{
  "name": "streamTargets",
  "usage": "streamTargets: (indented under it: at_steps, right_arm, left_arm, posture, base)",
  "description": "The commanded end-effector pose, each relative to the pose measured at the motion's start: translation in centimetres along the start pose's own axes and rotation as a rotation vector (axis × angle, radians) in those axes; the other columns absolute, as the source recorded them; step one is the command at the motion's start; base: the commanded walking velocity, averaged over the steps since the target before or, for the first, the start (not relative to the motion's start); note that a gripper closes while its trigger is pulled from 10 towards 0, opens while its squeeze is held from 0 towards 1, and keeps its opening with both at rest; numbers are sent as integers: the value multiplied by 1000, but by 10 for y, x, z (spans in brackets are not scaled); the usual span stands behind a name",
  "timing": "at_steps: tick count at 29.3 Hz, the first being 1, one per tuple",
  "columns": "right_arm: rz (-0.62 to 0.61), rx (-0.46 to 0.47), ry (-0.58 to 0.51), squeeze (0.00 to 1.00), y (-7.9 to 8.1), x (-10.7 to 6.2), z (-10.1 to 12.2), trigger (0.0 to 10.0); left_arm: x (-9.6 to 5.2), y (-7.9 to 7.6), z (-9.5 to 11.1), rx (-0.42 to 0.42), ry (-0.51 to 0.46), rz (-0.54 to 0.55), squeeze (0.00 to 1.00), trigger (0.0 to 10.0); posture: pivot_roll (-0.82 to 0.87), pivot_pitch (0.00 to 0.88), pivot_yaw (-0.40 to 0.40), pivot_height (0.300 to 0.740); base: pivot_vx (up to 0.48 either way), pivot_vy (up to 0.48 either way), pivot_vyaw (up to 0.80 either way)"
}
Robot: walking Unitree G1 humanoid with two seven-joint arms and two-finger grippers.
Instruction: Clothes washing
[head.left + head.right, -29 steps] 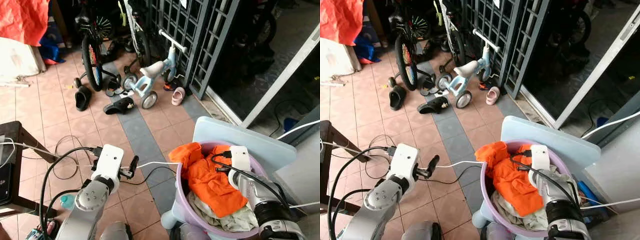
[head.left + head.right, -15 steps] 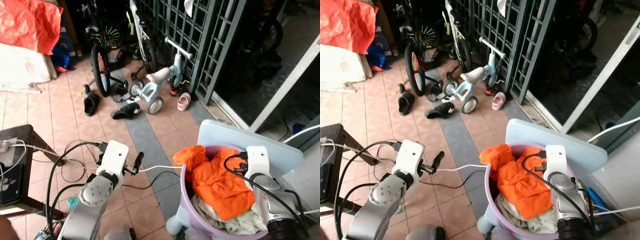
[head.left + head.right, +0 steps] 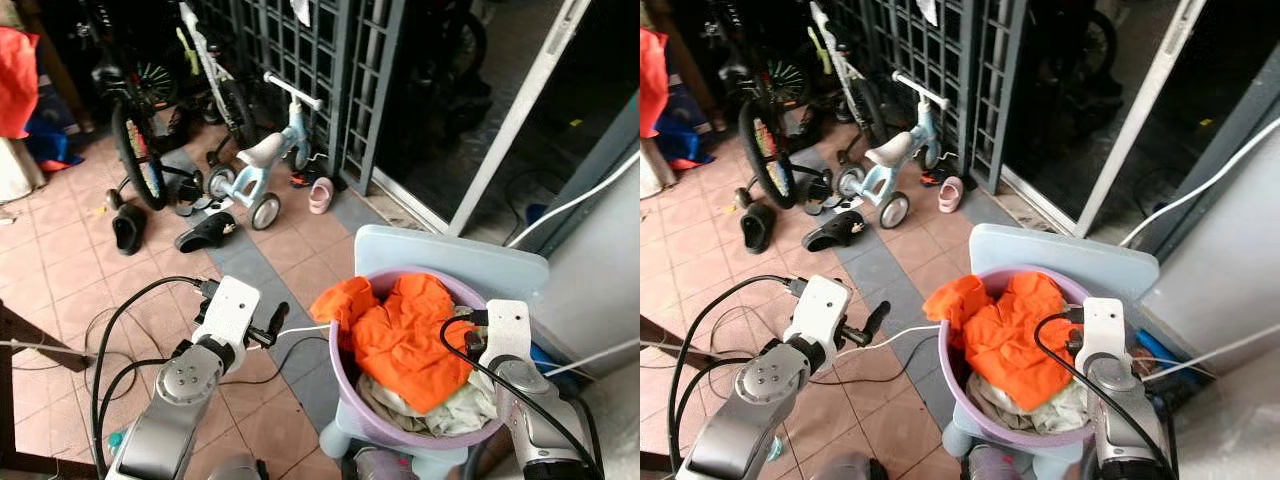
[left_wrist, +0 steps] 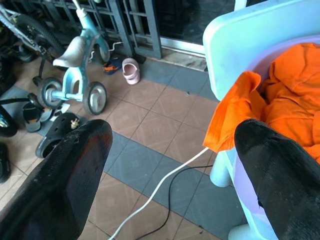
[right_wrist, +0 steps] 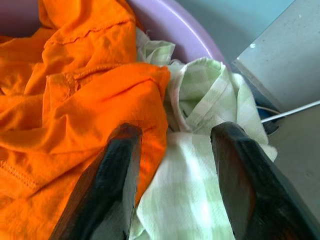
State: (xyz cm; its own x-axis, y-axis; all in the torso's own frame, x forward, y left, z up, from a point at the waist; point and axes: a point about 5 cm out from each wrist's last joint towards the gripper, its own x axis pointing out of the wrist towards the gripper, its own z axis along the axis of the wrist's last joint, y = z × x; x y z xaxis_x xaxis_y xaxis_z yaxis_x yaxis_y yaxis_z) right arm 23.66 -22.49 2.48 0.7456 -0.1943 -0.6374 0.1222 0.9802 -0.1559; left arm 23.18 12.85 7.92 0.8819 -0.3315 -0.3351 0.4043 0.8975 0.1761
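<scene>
Both pincers released; right pincer (image 5: 170,175) over crumpled pale green cloth (image 5: 75,100) in round basin (image 3: 400,430)

I can read no text, label, brand, number or sign anywhere around the purple basin (image 3: 345,385), neither on the clothes heaped in it, on the pale blue stool under it, nor on the bicycles beyond it
</scene>
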Motion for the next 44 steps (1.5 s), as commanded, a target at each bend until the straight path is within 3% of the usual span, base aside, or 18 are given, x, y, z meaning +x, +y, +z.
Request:
streamTargets:
  at_steps: [1,10,12,17,20,21,22,23,24,29,34,44]
  right_arm:
    - [38,-10,-5,1000,4,-2,3,10000]
    - [111,-72,-99,1000,10,-2,19,10000]
    - [125,-80,-147,0,13,-1,27,10000]
    - [130,-141,-125,0,23,11,30,10000]
    - [65,-277,-84,0,14,27,28,10000]
    - [56,-273,-52,0,8,31,25,10000]
    - [47,-275,-9,0,2,35,20,4549]
    - [34,-277,21,0,-3,37,16,1529]
    - [14,-298,45,0,-10,39,11,0]
    - [19,-332,95,0,-15,39,-1,0]
    - [78,-309,148,0,-12,39,-14,0]
    - [131,-256,171,0,-10,45,-17,0]
  left_arm:
    - [-3,-2,0,-3,5,-5,0,10000]
    - [-11,-11,-3,-35,29,-11,0,10000]
    - [-12,-12,-2,-41,30,-12,0,10000]
    - [-13,-14,-1,-53,34,-10,0,10000]
    - [-16,-13,2,-57,30,3,0,10000]
    - [-18,-12,2,-60,30,7,0,10000]
    - [-19,-11,2,-63,34,13,0,10000]
    - [-21,-11,1,-64,38,16,0,10000]
    - [-24,-10,0,-66,43,18,0,10000]
    - [-24,-10,0,-64,49,18,0,10000]
    - [-22,-11,1,-61,49,10,0,10000]
    - [-19,-9,1,-50,57,10,0,10000]
  posture:
    - [-34,47,7,740]
    - [-24,53,-6,740]
    - [-19,61,-11,740]
    - [-4,73,-26,740]
    - [23,89,-44,740]
    - [25,90,-45,740]
    - [30,95,-46,740]
    - [33,101,-48,740]
    - [33,101,-48,740]
    - [28,108,-45,740]
    - [21,104,-39,740]
    - [23,94,-38,740]
  base:
    - [0,0,-763]
    - [0,0,-76]
    - [0,0,0]
    - [0,0,0]
    - [0,0,0]
    - [0,0,0]
    - [0,0,0]
    - [0,0,0]
    - [0,0,0]
    - [0,0,0]
    - [0,0,0]
    - [0,0,0]
